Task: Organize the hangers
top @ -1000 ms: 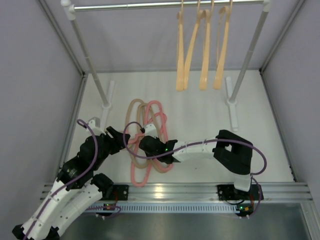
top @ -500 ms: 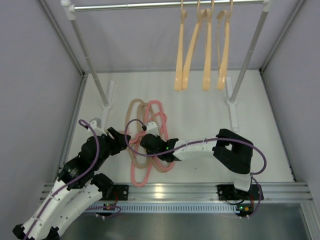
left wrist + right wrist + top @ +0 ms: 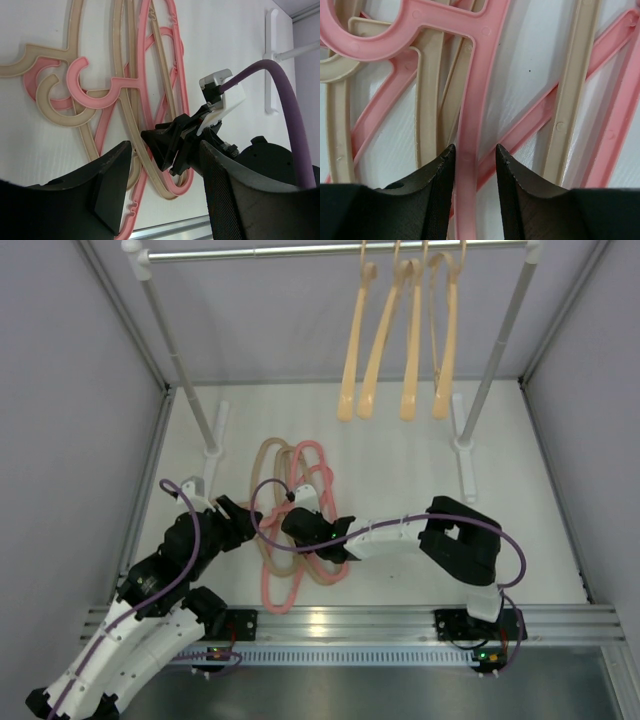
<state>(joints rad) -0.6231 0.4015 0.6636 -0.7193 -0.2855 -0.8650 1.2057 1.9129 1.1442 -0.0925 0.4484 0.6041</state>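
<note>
Our right arm [image 3: 390,537] stretches low over the bench [image 3: 400,440], jaws apart astride a pink hanger [image 3: 470,100]; our left arm [image 3: 185,545], jaws wide, hovers beside it.

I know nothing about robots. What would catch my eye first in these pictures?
First, the tangled pile of pink and beige hangers lying on the table between the two arms. The right gripper sits low over it, its fingers open on either side of one pink bar, and the left gripper is open beside the pile. At the back, four peach hangers hang from the rail.
</note>
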